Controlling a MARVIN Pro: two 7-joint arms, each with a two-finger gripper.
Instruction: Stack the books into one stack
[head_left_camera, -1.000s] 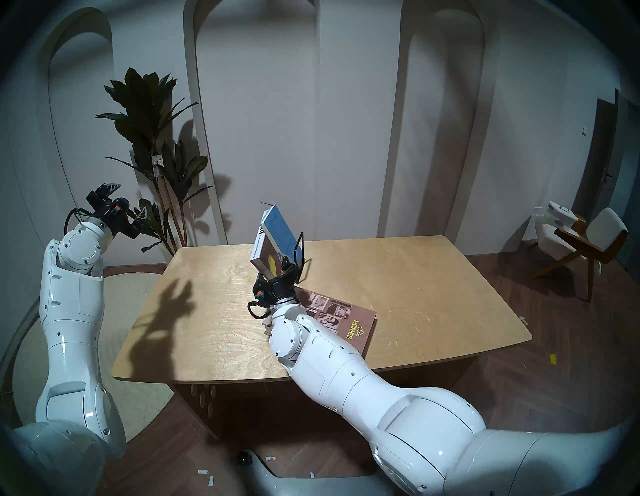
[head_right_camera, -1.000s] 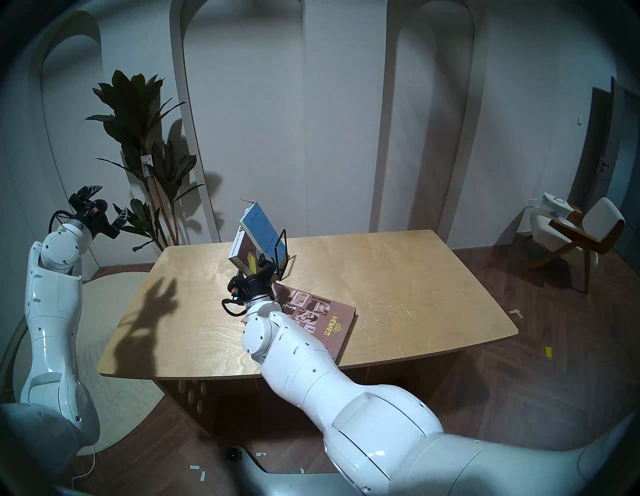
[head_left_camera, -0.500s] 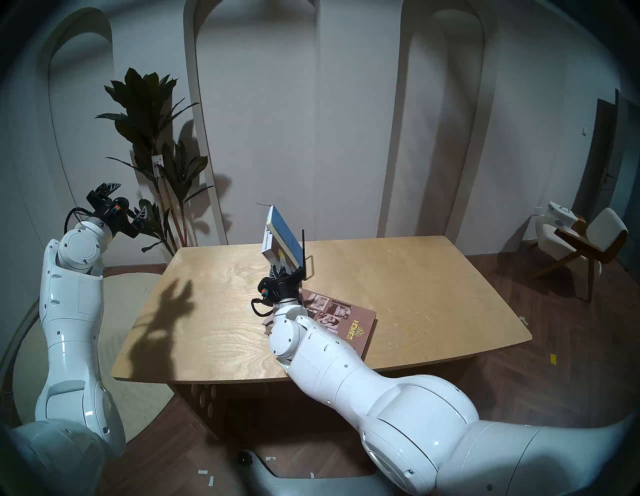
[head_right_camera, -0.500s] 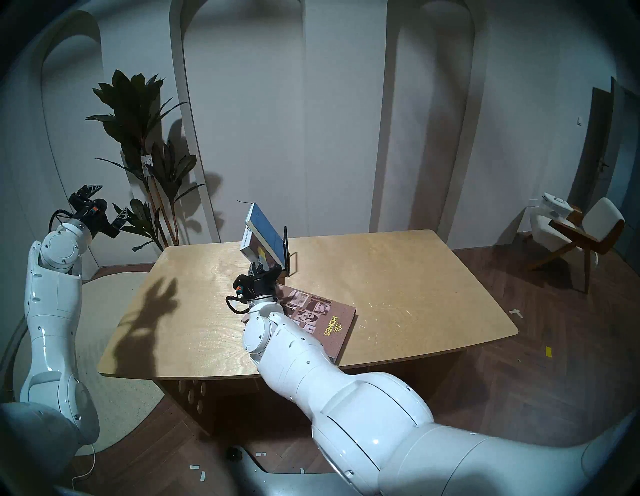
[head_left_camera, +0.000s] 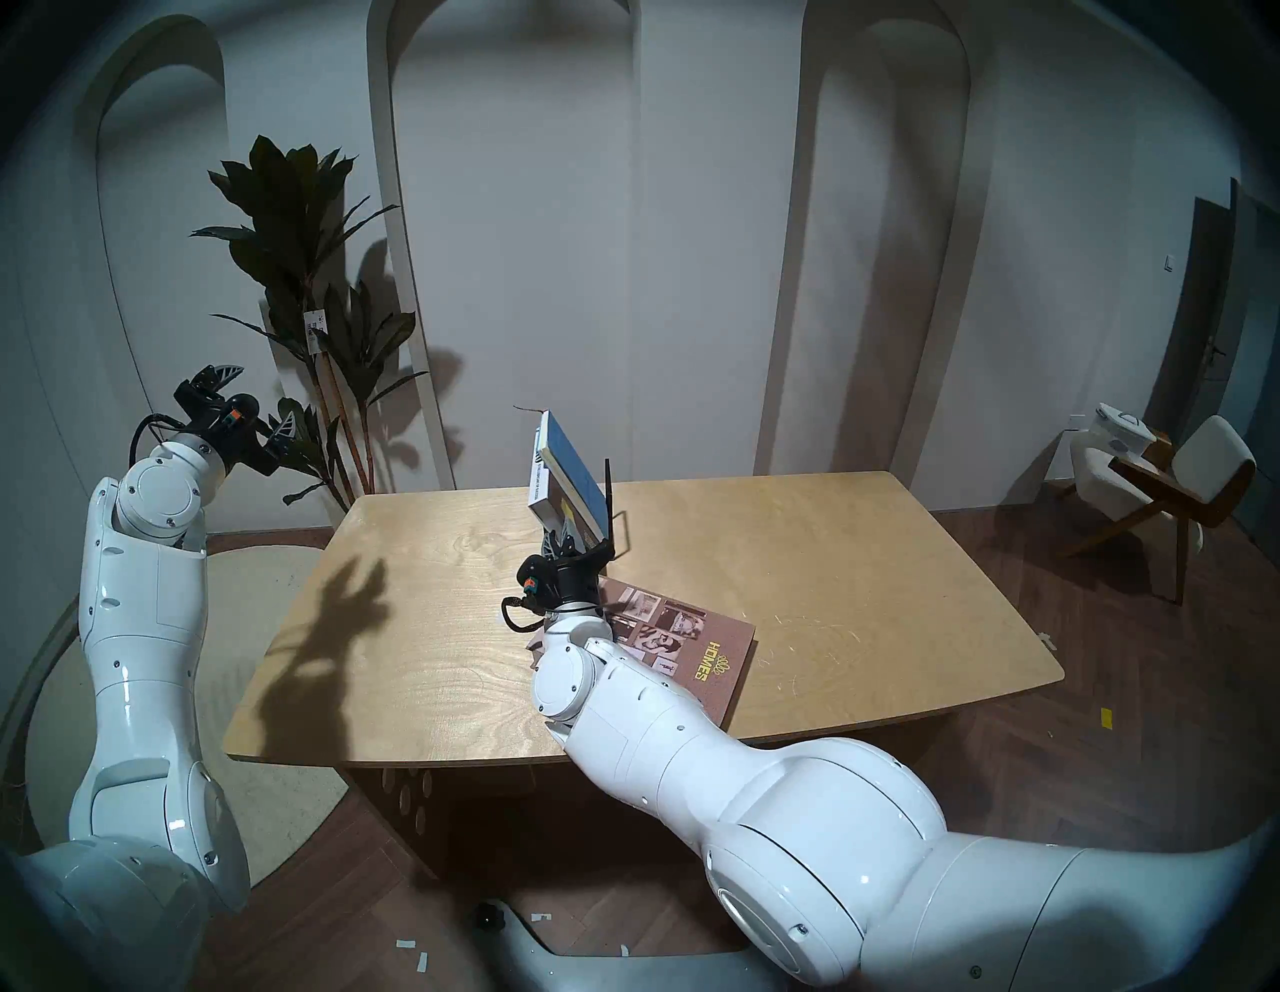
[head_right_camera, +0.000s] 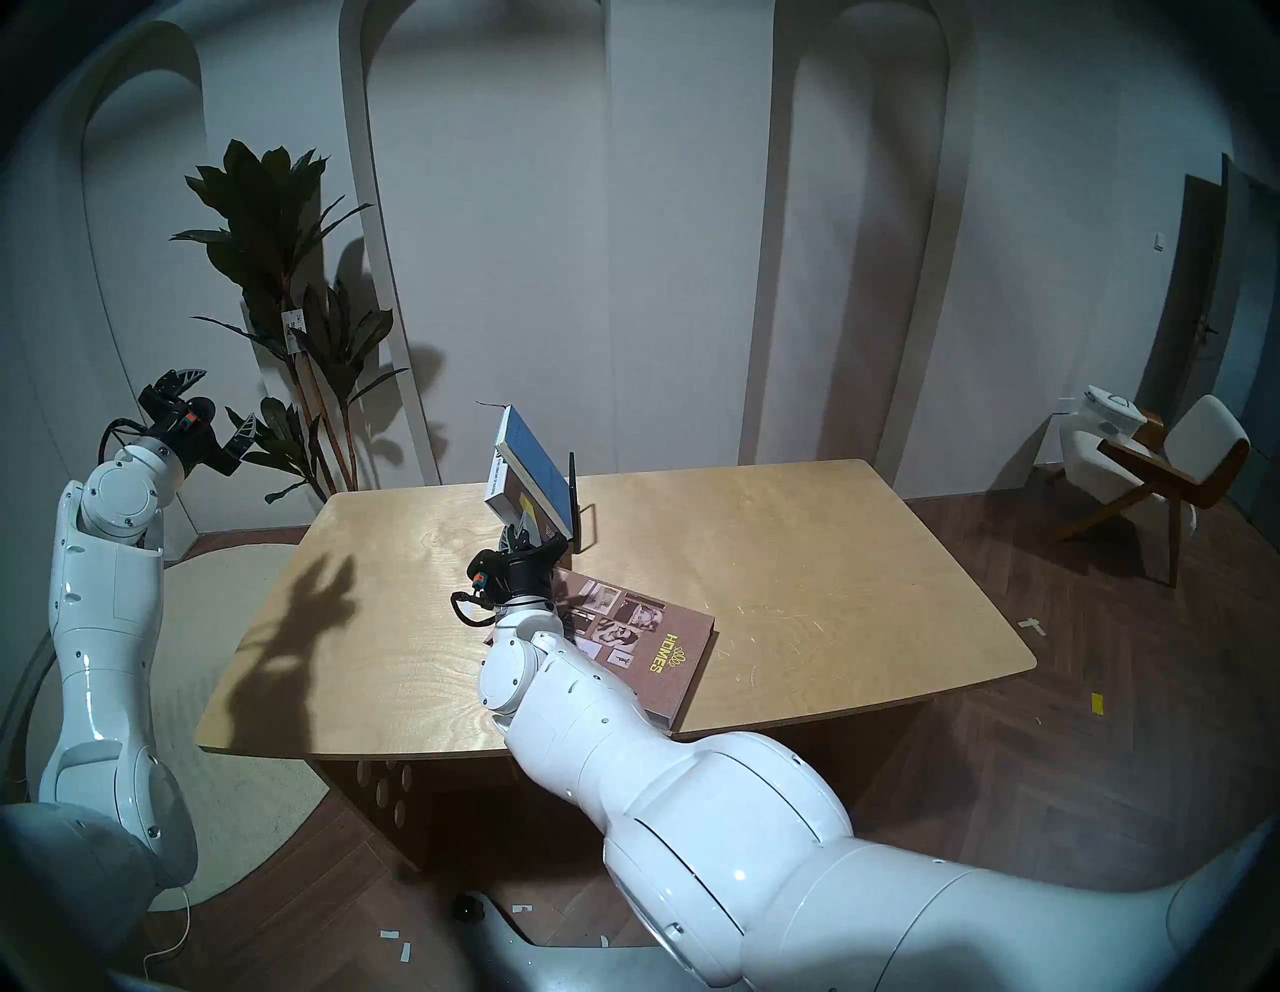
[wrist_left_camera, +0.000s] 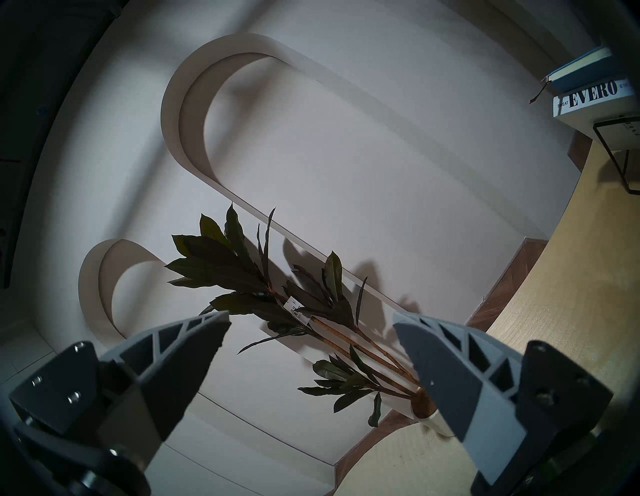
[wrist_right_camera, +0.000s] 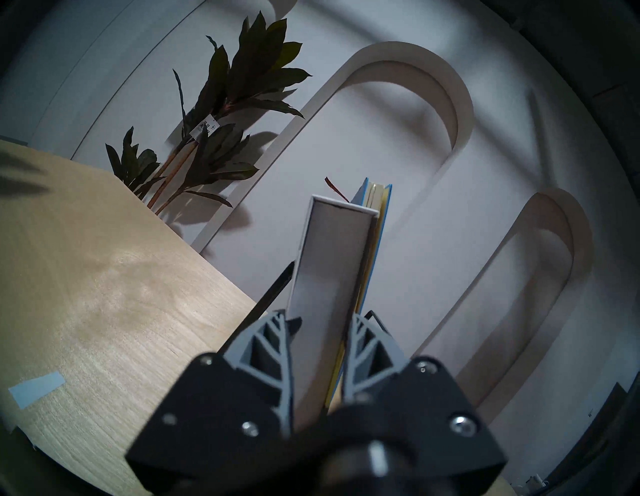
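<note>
Grey fingers of the left gripper stand wide apart around nothing, off the table's left side before a potted plant. Near the wooden table's far edge, the EVERO book and the thin blue book lean together in a black wire rack. The right gripper is clamped on the EVERO book's near end. Just right and nearer, the HOMES book lies flat, partly beneath the right arm.
</note>
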